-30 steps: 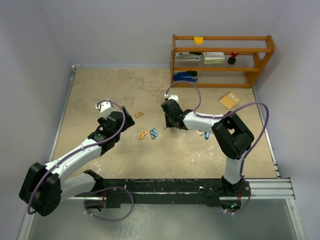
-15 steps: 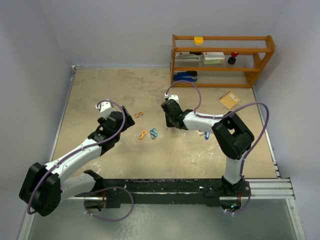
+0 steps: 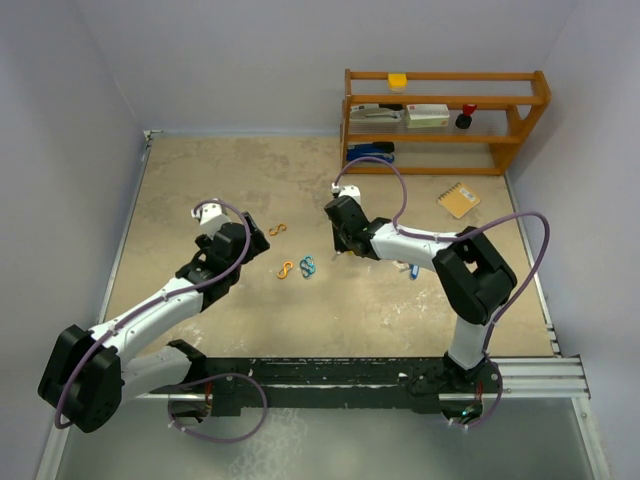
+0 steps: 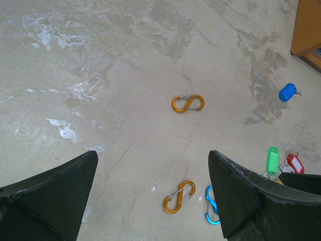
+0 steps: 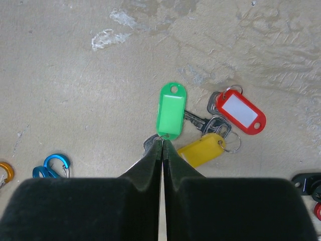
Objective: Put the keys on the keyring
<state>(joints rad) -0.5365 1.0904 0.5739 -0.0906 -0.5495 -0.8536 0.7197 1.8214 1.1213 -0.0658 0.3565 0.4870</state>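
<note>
Three keys lie together on the table in the right wrist view: a green-tagged key [image 5: 171, 111], a red-tagged key [image 5: 240, 111] and a yellow-tagged key [image 5: 202, 149]. My right gripper [image 5: 162, 141] is shut, its tips pinching the small wire ring at the green tag's near end. A blue-tagged key [image 4: 288, 92] lies apart. My left gripper [image 4: 152, 155] hangs open above an orange figure-eight clip [image 4: 179, 197] and a blue clip [image 4: 211, 206]. A second orange clip [image 4: 188, 103] lies farther off. I cannot tell which thing is the keyring.
A wooden shelf [image 3: 445, 120] with office items stands at the back right. An orange notebook [image 3: 459, 199] lies in front of it. The two arms [image 3: 400, 242] reach toward the table's middle, with the clips [image 3: 297, 268] between them.
The right gripper's jaws have closed onto the green tag's ring, and that arm has shifted slightly. The left arm has not moved.
</note>
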